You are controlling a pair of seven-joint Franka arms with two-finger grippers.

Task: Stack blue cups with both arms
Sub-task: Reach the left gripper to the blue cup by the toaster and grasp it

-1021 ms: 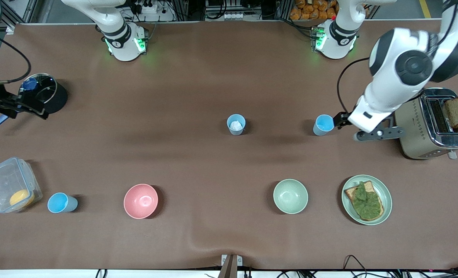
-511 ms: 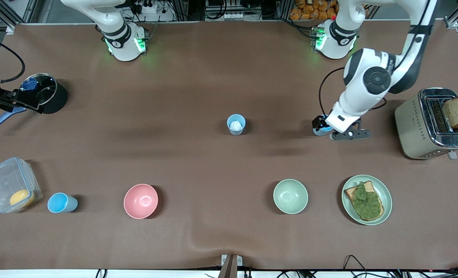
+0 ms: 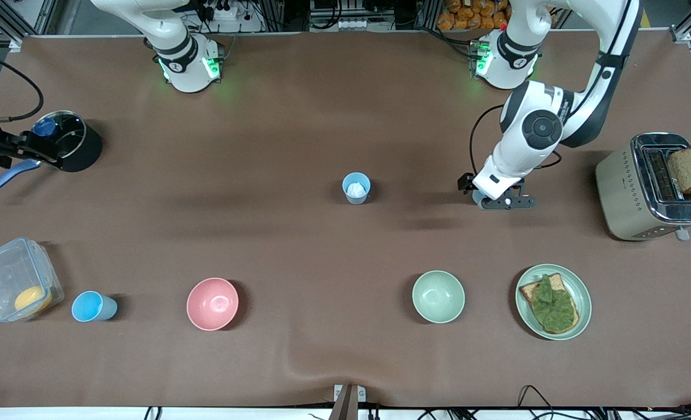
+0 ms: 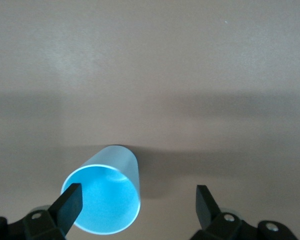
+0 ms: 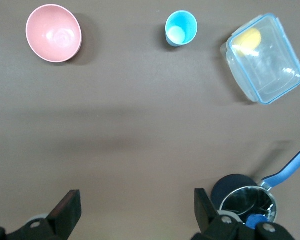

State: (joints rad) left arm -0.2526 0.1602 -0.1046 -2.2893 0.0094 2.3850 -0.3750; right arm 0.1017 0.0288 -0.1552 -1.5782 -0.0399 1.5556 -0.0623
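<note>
One blue cup (image 4: 105, 200) stands upright under my left gripper (image 4: 137, 205), which is open. The cup is off-centre between the fingers, with one fingertip (image 4: 70, 205) over its rim. In the front view the left wrist (image 3: 500, 175) hides nearly all of this cup. A second blue cup (image 3: 356, 188), with something white inside, stands at the table's middle. A third blue cup (image 3: 91, 307) stands near the front edge at the right arm's end and shows in the right wrist view too (image 5: 181, 27). My right gripper (image 5: 136, 207) is open and empty beside the black pot (image 3: 68, 140).
A pink bowl (image 3: 212, 303) and a pale green bowl (image 3: 438, 296) sit in the front row. A plate with topped toast (image 3: 553, 301) and a toaster (image 3: 648, 186) are at the left arm's end. A clear lidded box (image 3: 18, 279) stands beside the third cup.
The left arm has swung from beside the toaster toward the table's middle and lowered, bringing its open gripper over the cup. The right gripper shifted slightly by the pot.
</note>
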